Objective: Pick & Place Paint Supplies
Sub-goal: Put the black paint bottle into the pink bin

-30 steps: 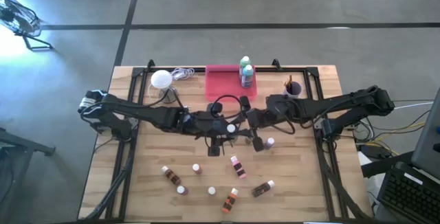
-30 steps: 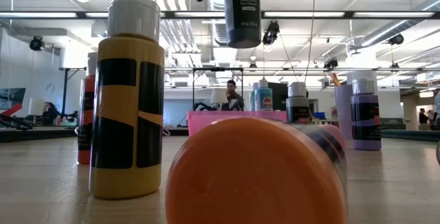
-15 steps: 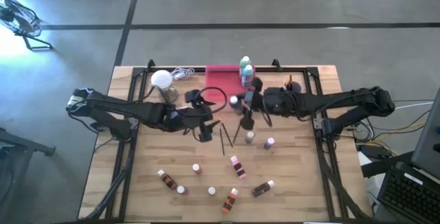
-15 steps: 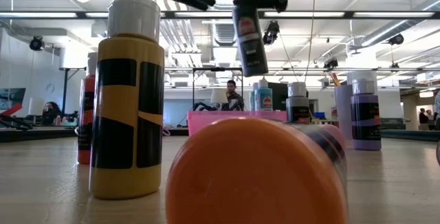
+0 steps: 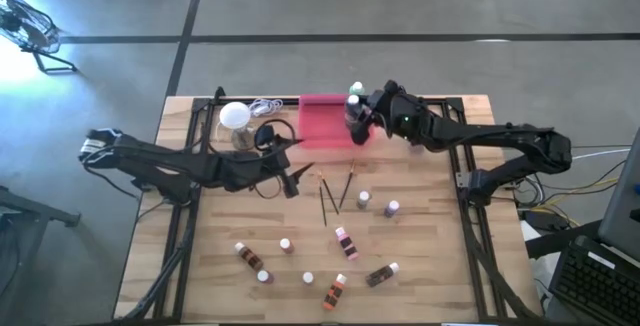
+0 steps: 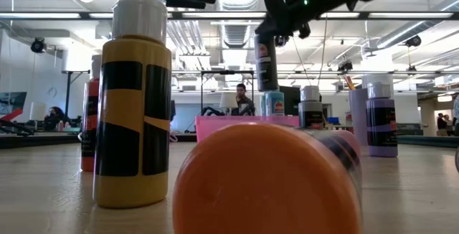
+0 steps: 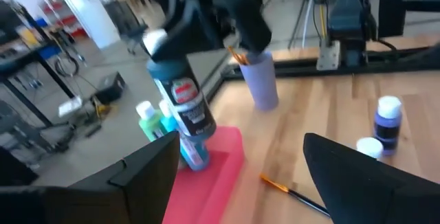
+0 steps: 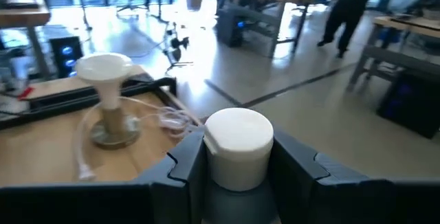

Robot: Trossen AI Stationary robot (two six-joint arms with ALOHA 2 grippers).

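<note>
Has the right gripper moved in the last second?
Yes. The right gripper, shut on a dark bottle, went from table centre to over the pink tray.

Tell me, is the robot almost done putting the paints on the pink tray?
Not nearly. Done: the green bottle and blue bottle stand on the pink rectangular tray. In hand: the right gripper holds a dark white-capped bottle above that tray. The left gripper is open and empty. Left: many small white-capped bottles and thin paintbrushes lie on the wooden table.
</note>
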